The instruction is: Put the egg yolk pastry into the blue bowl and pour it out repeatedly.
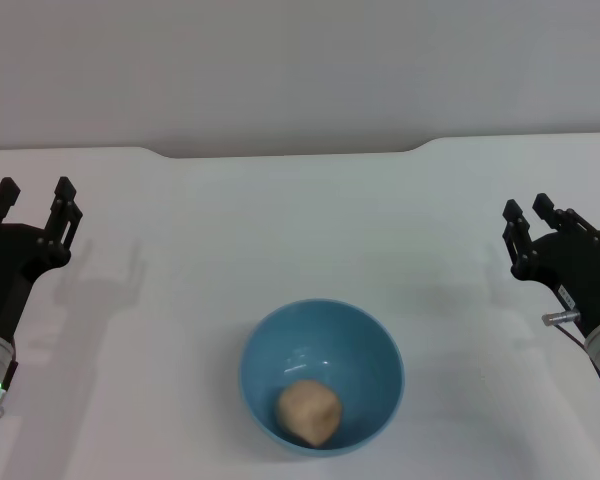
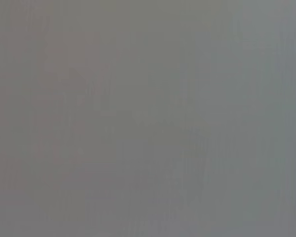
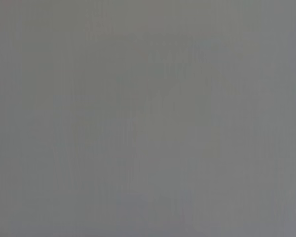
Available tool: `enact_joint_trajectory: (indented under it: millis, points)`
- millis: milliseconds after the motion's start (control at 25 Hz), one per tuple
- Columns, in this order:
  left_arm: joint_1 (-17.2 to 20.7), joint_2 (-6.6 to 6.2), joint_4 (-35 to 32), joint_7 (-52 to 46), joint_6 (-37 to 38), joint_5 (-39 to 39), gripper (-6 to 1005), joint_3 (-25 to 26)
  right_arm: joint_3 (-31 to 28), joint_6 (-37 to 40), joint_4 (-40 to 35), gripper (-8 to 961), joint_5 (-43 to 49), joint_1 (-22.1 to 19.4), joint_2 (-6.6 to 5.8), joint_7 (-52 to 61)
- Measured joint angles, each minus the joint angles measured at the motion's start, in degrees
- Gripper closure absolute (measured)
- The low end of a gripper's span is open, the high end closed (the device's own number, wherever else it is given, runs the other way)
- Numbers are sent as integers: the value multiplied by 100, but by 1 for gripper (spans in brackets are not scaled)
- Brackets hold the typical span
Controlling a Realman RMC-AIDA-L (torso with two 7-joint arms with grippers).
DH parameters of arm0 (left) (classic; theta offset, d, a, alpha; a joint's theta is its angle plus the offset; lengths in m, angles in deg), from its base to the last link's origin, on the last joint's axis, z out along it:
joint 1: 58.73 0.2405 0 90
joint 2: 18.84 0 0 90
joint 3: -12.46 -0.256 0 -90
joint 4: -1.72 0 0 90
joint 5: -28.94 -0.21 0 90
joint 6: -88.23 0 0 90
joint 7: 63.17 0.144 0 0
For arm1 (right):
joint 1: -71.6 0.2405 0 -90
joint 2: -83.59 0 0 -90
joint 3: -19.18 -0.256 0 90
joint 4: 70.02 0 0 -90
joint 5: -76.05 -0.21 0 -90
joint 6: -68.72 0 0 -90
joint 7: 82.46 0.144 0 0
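The egg yolk pastry [image 1: 308, 412] lay inside the blue bowl [image 1: 322, 376], resting on the floor of the bowl toward its 6 o'clock wall, and the bowl stood upright at the 6 o'clock side of the white counter [image 1: 300, 230]. The pastry looked light, soft and crumbly, so a firm squeeze would likely dent it; the glossy bowl looked stiff, light and slippery, best taken by its plain rim for tipping. The left gripper [image 1: 35, 195] hovered at 9 o'clock and the right gripper [image 1: 528, 212] at 3 o'clock, each with its jaws parted and holding nothing, both well apart from the bowl. The counter was flat, matte and pale, with a plain grey wall behind it at 12 o'clock. Neither wrist view showed anything recognisable.
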Motion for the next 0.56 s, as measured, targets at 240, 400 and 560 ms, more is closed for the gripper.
enact_joint_trajectory:
  millis: [240,400,560]
  points:
    - [3,0,3,0,0,0,384,0,0,0,0,658,11,-2,2,0]
    - [8,0,3,1,0,0,384,0,0,0,0,658,14,-6,2,0]
    - [13,0,3,2,-1,2,384,0,0,0,0,658,16,-8,2,0]
